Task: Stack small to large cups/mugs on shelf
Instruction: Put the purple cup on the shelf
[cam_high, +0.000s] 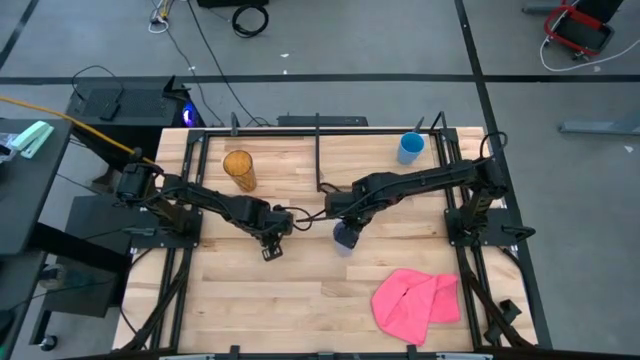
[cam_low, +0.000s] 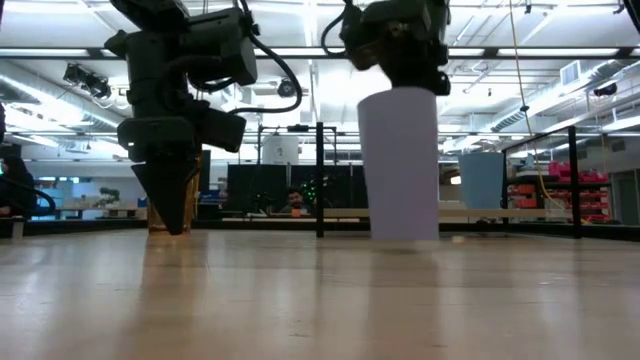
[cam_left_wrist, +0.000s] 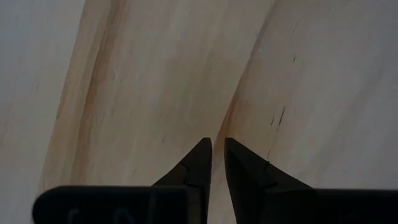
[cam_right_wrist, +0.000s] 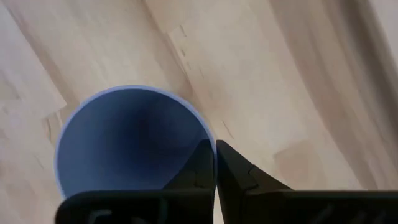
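Note:
My right gripper (cam_high: 345, 228) is shut on the lavender-blue cup (cam_low: 400, 165), which stands upright near the table's middle; the cup also shows in the high view (cam_high: 346, 236). My left gripper (cam_high: 270, 242) points down just left of it, slightly open and empty, its tips (cam_low: 172, 225) close above the tabletop. The amber ribbed tumbler (cam_high: 239, 170) stands upright at the far left, partly hidden behind my left gripper in the low view. The bright blue cup (cam_high: 410, 147) stands at the far right on the tabletop (cam_low: 560, 212). My right gripper pinches the lavender-blue cup's rim (cam_right_wrist: 200, 127), one finger inside the cup and one outside. The fingers come from above, pointing down. The cup is upright, its base (cam_low: 400, 236) at the tabletop.
A pink cloth (cam_high: 415, 298) lies crumpled at the near right. Black rods and upright posts (cam_high: 318, 150) frame the far side of the table. Bare wood lies between the two grippers and the near edge.

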